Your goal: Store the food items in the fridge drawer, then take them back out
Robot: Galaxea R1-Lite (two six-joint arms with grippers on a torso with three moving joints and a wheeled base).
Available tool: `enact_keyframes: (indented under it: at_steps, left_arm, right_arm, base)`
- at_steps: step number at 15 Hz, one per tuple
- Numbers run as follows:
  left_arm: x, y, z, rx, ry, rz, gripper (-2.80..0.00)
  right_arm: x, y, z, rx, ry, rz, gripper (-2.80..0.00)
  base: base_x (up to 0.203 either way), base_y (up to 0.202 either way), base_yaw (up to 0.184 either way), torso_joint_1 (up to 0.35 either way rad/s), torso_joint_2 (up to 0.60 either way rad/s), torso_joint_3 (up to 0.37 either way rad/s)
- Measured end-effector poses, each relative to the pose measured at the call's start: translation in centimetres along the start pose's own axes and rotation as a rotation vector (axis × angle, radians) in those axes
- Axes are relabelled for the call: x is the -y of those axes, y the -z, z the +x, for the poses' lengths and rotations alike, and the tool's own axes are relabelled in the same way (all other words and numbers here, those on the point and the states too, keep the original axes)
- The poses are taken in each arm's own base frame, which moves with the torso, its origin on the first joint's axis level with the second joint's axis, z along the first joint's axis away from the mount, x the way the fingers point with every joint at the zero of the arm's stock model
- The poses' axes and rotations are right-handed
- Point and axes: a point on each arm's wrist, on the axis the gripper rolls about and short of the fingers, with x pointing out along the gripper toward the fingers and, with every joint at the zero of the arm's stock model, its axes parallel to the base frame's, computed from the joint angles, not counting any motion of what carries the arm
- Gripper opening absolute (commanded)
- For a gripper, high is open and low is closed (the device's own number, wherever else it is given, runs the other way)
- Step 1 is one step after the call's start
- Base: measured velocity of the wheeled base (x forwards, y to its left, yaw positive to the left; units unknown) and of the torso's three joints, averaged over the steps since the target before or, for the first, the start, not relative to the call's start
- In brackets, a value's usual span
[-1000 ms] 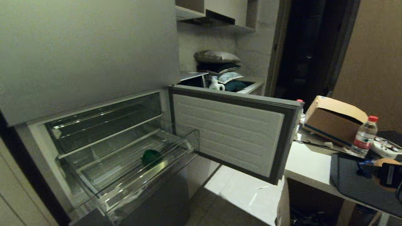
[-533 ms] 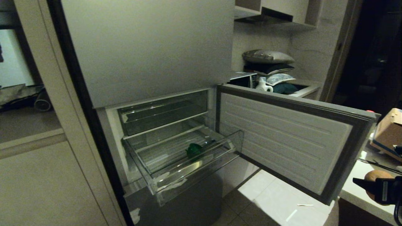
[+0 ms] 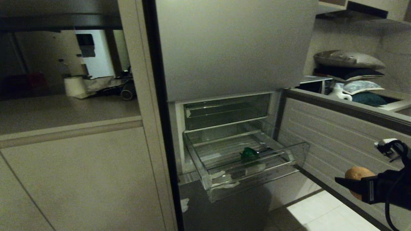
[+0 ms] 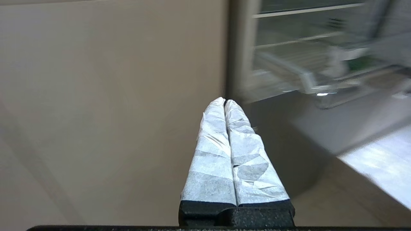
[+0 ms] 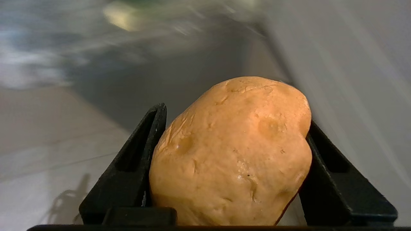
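a dimpled orange-brown potato [image 5: 231, 154] is gripped between the black fingers of the right gripper [image 3: 356, 186], its long axis across the jaws, well right of the pulled-out fridge drawer [image 3: 257, 175], where a green item [image 3: 249, 154] lies. the open fridge door [image 3: 337, 128] is seen just behind. the left gripper [image 4: 224, 102] is pressed closed, empty, facing a beige cabinet [image 4: 112, 96].

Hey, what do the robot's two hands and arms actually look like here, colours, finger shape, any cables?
The left hand has two long tapered fingers wrapped in crinkled white tape on a black base. The right hand has bare matte-black, wedge-shaped fingers with triangular hollows. In the head view the right hand shows a pale stripe on its black body, a black cable looping along the arm, and a small white fitting above.
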Motion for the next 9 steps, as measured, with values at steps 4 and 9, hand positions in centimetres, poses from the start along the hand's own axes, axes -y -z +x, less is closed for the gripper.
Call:
enact_keyframes:
  at_steps: [4,9]
  left_arm:
    - [0.0,0.0,0.0,0.000,0.000,0.000,-2.80]
    - [0.0,0.0,0.0,0.000,0.000,0.000,-2.80]
  right_arm:
    - [0.3,-2.8,2.5,0.032,-0.129,-0.009,-2.80]
    - [-0.3,-6.2,7.8,0.034,-0.201,-0.017,-2.80]
  base:
    - [0.000,-0.005,0.101,0.002,0.00,0.002]
    - [0.000,0.000,0.000,0.000,0.00,0.000]
